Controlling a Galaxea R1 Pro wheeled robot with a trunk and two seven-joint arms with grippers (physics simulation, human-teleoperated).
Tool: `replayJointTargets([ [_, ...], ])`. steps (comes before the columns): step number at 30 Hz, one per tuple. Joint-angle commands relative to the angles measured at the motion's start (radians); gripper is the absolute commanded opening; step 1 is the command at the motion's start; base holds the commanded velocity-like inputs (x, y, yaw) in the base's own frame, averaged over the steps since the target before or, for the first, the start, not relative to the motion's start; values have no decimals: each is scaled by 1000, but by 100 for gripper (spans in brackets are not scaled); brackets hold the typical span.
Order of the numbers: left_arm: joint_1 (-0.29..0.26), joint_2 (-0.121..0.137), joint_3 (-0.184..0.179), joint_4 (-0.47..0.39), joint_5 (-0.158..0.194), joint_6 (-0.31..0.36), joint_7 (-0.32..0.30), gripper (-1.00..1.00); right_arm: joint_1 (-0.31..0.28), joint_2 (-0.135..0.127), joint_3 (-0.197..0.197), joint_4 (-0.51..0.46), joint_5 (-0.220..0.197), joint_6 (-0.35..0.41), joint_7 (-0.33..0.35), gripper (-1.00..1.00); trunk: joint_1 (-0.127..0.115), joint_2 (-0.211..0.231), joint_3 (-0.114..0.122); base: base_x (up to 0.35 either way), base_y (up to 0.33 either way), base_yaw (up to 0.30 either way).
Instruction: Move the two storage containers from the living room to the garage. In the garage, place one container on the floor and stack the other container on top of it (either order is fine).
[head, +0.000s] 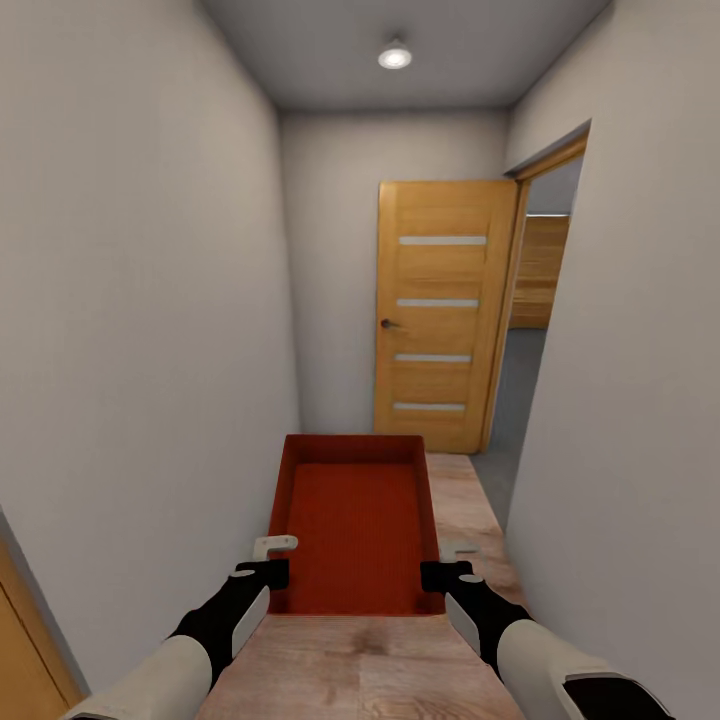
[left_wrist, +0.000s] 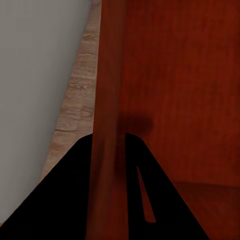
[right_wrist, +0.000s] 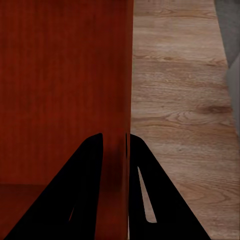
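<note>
**Both grippers clamped on one container, mid-corridor**

Left gripper (head: 262, 574) was closed on the left wall of the orange-red storage container (head: 352, 520), near its closest corner; left wrist view showed the thin wall pinched between both fingers (left_wrist: 65, 200). Right gripper (head: 445, 575) was closed likewise on the right wall. The container sat lower centre of the head frame, held level above the wood-plank flooring (head: 470, 510). A wooden door (head: 440, 315) stood open at centre right, grey floor (head: 520, 390) visible through the doorway. Pale walls on both sides.
</note>
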Motion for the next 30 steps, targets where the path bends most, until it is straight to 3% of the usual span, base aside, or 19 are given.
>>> replayJointTargets([
  [1,0,2,7,1,2,7,15,-100,0,-2,-17,-4,16,-16,-4,-100,1,-1,0,322,0,0],
  [30,0,2,6,2,2,7,15,-100,0,-3,-17,-4,16,-16,-4,-100,1,-1,0,322,0,0],
])
